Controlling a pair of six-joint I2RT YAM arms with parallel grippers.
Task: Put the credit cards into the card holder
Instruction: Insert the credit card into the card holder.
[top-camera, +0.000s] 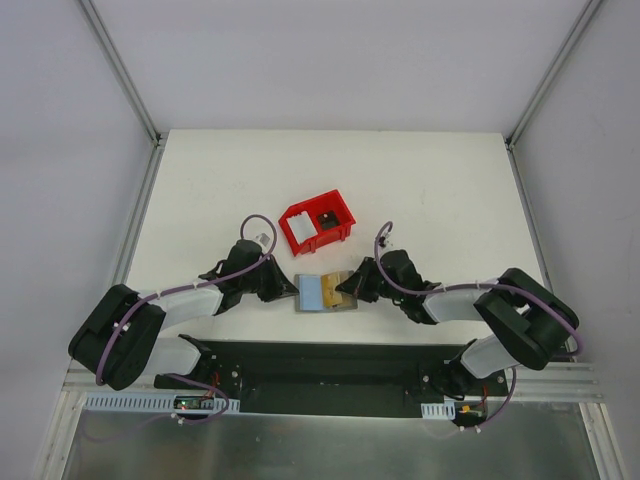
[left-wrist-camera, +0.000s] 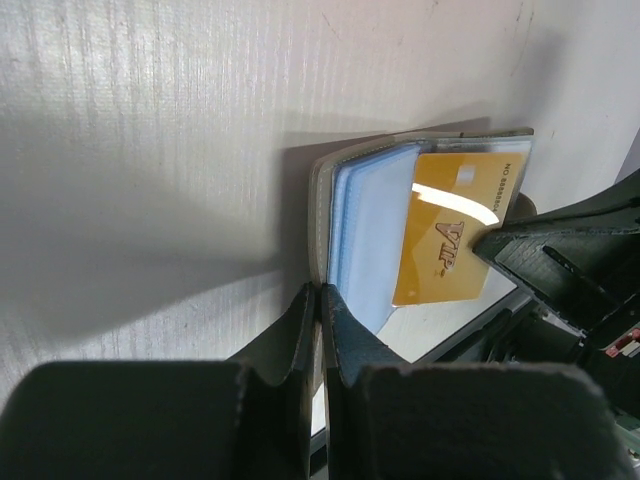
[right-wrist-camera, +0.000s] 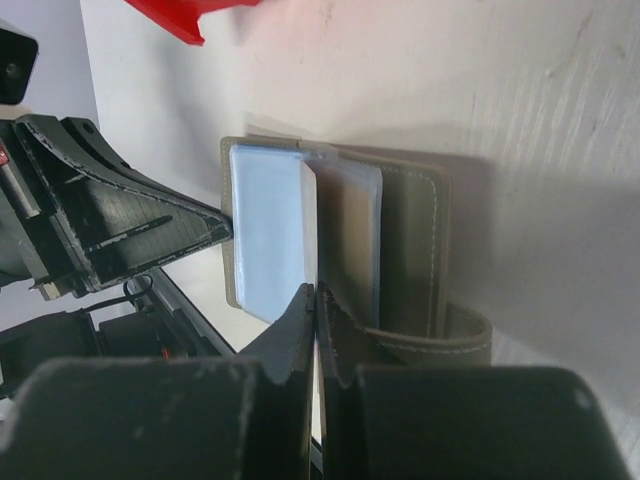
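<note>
One gold card (left-wrist-camera: 445, 240) in right tool (right-wrist-camera: 316, 295), at open card holder (right-wrist-camera: 410, 230).

**R:** Entry check. Where is the card holder (top-camera: 315, 292)?

**K:** Open on the table (top-camera: 450, 200), toward the near edge, between the two arms.

**R:** And the bin (top-camera: 297, 241)?

**K:** Just behind the holder, on the far side from the arm bases, not touching it. Two cards are in it: the left-hand card (top-camera: 302, 226) and the right-hand card (top-camera: 327, 217), side by side.

**R:** Third card (left-wrist-camera: 450, 240)?

**K:** Tilted over the holder's right half, its right edge gripped in the right fingers (right-wrist-camera: 300, 320).

**R:** Left fingers (left-wrist-camera: 300, 320)?

**K:** At the holder's left edge, touching it. I cannot tell whether they pinch it. The holder lies between the two sets of fingers.
</note>
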